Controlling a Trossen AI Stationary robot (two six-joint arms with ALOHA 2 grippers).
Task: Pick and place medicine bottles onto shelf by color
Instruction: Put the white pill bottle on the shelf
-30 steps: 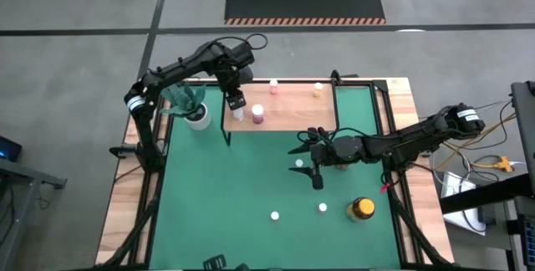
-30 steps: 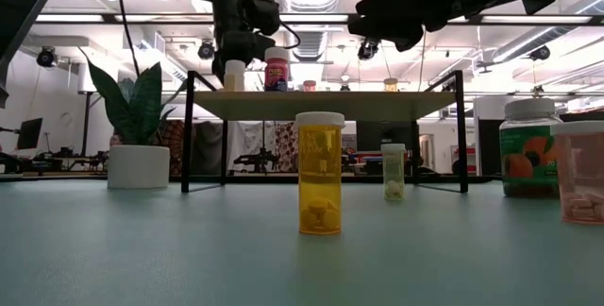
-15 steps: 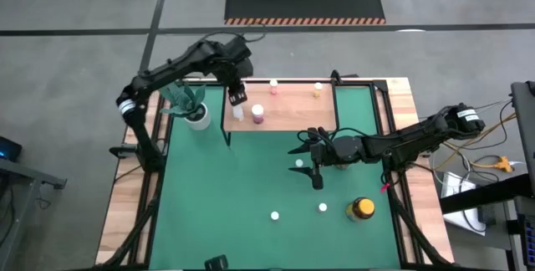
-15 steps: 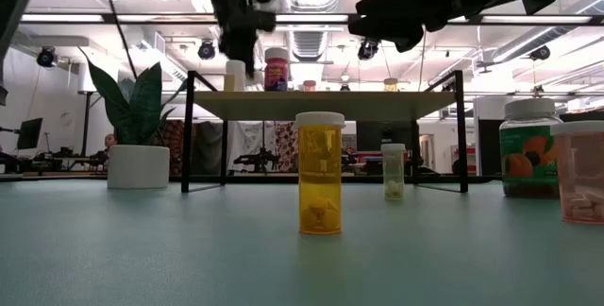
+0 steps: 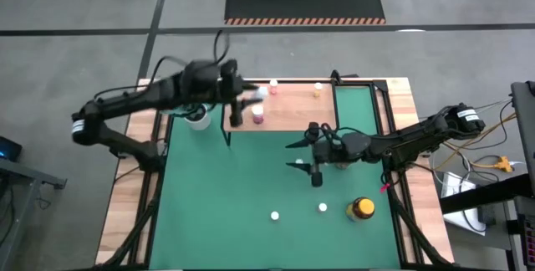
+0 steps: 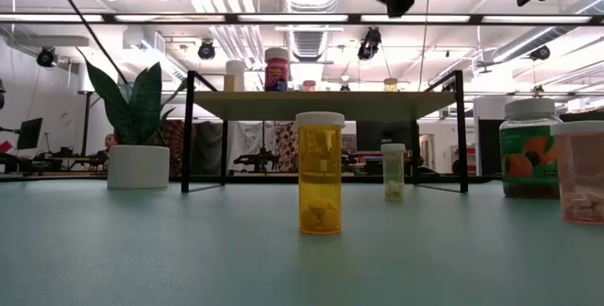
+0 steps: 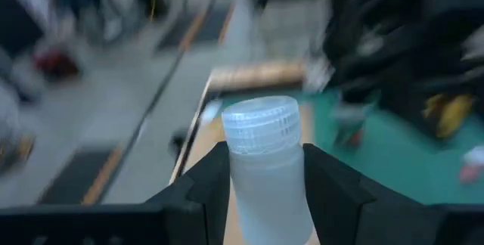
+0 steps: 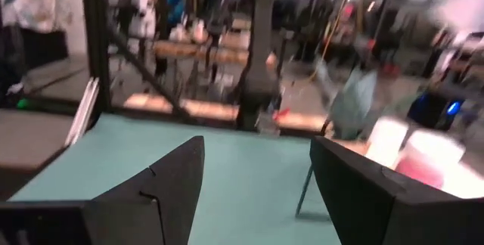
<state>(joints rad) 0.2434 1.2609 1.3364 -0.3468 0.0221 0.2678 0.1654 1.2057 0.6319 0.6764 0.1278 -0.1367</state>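
A white bottle (image 7: 265,169) stands lengthwise, cap outward, clenched between the left gripper (image 5: 251,97)'s fingers above the shelf (image 5: 288,119)'s 9 o'clock end; the right gripper (image 5: 303,147), jaws spread empty, hovers off the shelf's 6 o'clock edge, farther away.

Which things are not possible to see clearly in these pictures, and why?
- Left gripper, high view: motion blur smears it, so only the left wrist view clearly shows the white bottle held between its fingers.
- Low view: the top edge cuts off both arms, so neither gripper shows whole.
- Pink bottle, low view: cut by the right edge.
- Right wrist view: the shelf is blurred, and what stands on it is unreadable.
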